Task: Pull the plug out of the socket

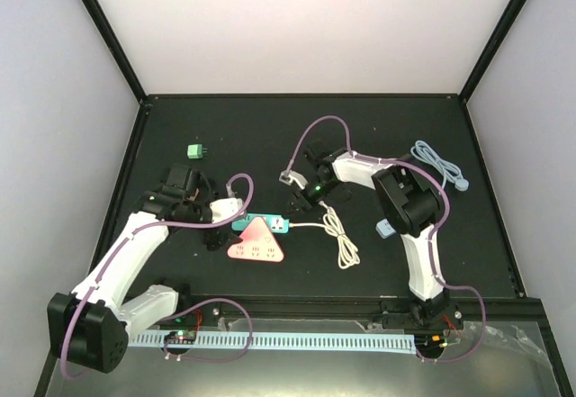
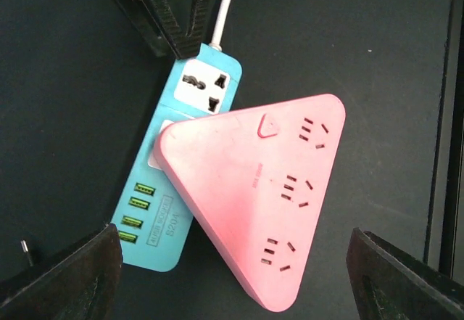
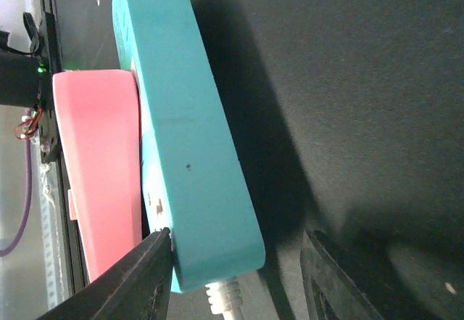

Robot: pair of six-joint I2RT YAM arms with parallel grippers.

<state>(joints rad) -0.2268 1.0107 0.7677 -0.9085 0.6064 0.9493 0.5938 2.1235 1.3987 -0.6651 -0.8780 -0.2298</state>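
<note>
Pink plug (image 2: 254,197) on strip (image 2: 206,88), L tool (image 2: 235,276) spread, R tool (image 3: 235,262) prob. astride

The plug adapter (image 1: 256,246) sits on the power strip (image 1: 267,224), whose cord (image 1: 338,239) lies coiled to its right.

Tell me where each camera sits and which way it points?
Top: above and behind, looking down on the table; the left arm and right arm show.
Left wrist: on the left arm, looking down at a slant at the pink plug on the teal strip; its jaws' tips fill the bottom corners.
Right wrist: low by the strip's cord end, looking along its side; its jaws frame the bottom edge.
Shared: all three show plug and strip.
</note>
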